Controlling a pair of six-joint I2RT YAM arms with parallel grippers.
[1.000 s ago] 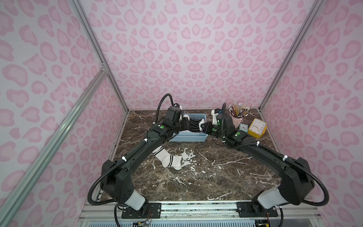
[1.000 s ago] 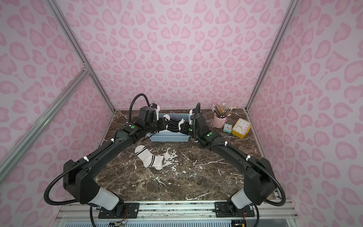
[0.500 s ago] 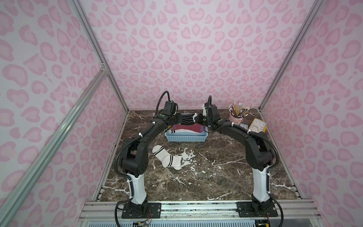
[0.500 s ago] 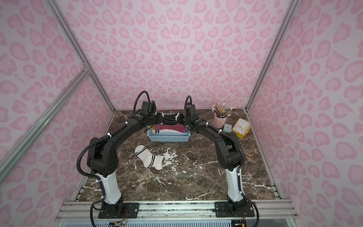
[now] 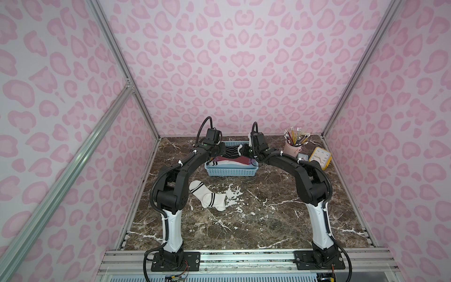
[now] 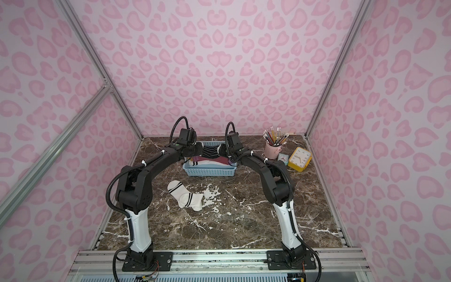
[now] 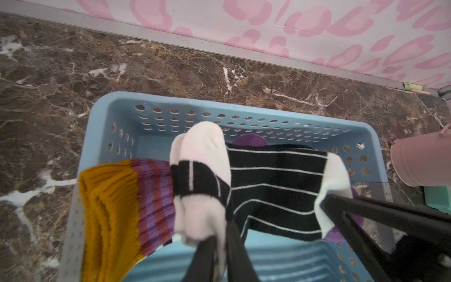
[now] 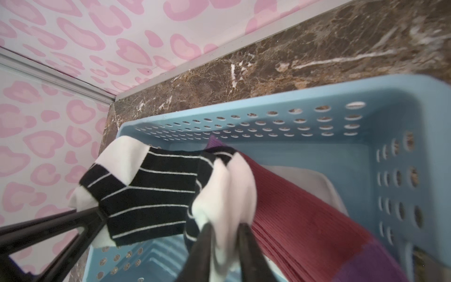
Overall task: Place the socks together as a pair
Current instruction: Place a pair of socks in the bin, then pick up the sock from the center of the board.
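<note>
Base rail: an aluminium rail (image 5: 244,261) runs along the near edge, well in front of the blue basket (image 5: 230,172), and carries both arm bases.
Table: the brown marble table (image 5: 244,232), veined white, spans the floor between rail and back wall.
White socks: the white socks (image 5: 207,197) with two black bands lie flat on the marble, in front of the basket towards the left arm's side.
Basket: it stands near the far edge.
Maroon socks: the maroon socks (image 8: 305,219) lie inside the basket, mustard cuffs at its left end.
Black socks: the black striped socks (image 7: 275,185) hang stretched above the basket.
Left gripper: the left gripper (image 7: 219,234) pinches their white toe end.
Right gripper: the right gripper (image 8: 224,229) clasps the opposite white end.
Desk things: a pink pencil cup (image 5: 291,150), a small teal clock (image 5: 302,157) and a yellow clock (image 5: 321,157) stand to the basket's right-arm side.
Walls: pink-spotted walls (image 5: 231,73) rise behind the basket and on both sides.
</note>
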